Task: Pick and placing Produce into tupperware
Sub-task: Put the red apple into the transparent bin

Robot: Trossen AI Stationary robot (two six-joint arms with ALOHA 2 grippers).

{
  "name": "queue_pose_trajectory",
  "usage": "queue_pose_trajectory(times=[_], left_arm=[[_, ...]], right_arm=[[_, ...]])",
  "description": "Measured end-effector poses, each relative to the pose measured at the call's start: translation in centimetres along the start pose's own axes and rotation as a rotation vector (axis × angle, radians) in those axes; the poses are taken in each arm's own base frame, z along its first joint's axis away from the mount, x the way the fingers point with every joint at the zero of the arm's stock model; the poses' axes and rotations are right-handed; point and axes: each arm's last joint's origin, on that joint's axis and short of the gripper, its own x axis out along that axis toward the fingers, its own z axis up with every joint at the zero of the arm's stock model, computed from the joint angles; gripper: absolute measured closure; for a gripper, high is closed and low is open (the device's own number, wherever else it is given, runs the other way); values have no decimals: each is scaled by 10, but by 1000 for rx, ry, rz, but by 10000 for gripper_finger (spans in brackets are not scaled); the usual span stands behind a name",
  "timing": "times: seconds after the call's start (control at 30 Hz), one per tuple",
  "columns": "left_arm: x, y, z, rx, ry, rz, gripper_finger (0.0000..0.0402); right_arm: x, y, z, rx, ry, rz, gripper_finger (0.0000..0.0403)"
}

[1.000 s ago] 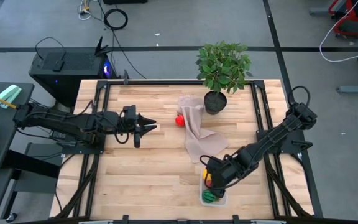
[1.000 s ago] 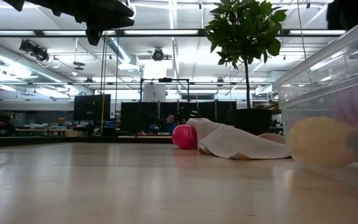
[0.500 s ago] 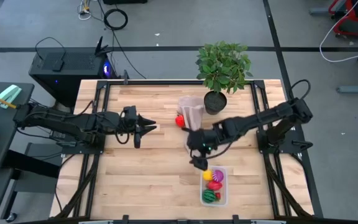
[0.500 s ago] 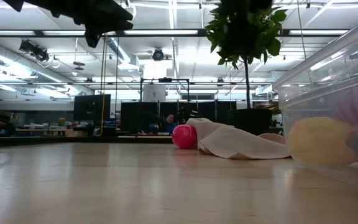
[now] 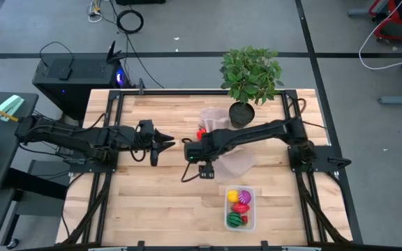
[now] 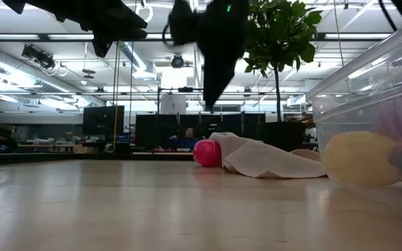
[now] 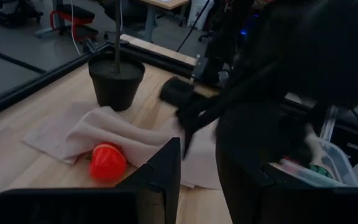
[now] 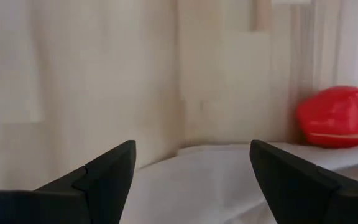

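One red produce piece (image 5: 201, 133) rests on the table against the left edge of the beige cloth (image 5: 223, 143); it also shows in the right wrist view (image 8: 340, 117) and in the left wrist view (image 7: 107, 162). The clear tupperware (image 5: 241, 208) stands near the table's near edge and holds yellow, magenta-red and striped green pieces. My right gripper (image 5: 188, 148) hovers open above the wood just left of the cloth, a little nearer than the red piece; my right arm reaches across the cloth. My left gripper (image 5: 165, 142) waits open at the table's left, pointing right.
A potted plant (image 5: 246, 87) stands at the far edge behind the cloth. Bare wood (image 5: 152, 188) lies between the two grippers and toward the near left. In the low view the tupperware wall (image 6: 375, 104) fills the right side, and the right gripper (image 6: 210, 77) hangs from above.
My right gripper has moved away from above the tupperware and swung toward the table's far left, over the cloth, ending beside the red piece. The pieces in the tupperware now show uncovered. The cloth and the red piece have stayed put.
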Motion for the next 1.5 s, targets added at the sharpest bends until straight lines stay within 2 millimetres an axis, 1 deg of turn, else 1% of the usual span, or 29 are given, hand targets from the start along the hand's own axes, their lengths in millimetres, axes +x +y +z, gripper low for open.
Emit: queue_pose_trajectory(times=[0.07, 0.17, 0.23, 0.33, 0.43, 0.6, 0.7, 0.97, 1.1, 1.2, 1.37, 1.5], left_arm=[[0, 1, -1, -8, 15, 6, 294], [0, 1, -4, -8, 37, 13, 294], [-1, 1, -5, -8, 45, 12, 294], [-1, -1, -5, 0, 48, 4, 294], [-1, -2, -6, 3, 50, -2, 294], [-2, -4, -7, 7, 57, -11, 294], [-2, -5, -7, 9, 60, -15, 294], [-4, -5, -7, 8, 56, -22, 294], [-7, -5, -5, 13, 46, -25, 294], [-9, -4, -3, 13, 38, -28, 294], [-11, -4, -2, 11, 30, -31, 294], [-12, -4, -2, 11, 32, -30, 294]], right_arm=[[15, -2, 2, -27, 24, -14, 82], [26, -1, 2, -68, 52, -50, 78], [27, -2, 2, -85, 48, -83, 72], [22, -9, 5, -98, 16, -134, 60], [18, -21, 8, -73, -15, -161, 46], [19, -42, 12, -25, -32, -182, 19], [22, -51, 13, -27, -29, -197, 6], [24, -75, 16, -15, -40, -211, 4], [30, -84, 15, 8, -54, -204, 4], [38, -87, 10, 14, -36, -190, 4], [52, -87, 0, 5, 12, -178, 3], [59, -87, -4, -1, 18, -190, 3]])
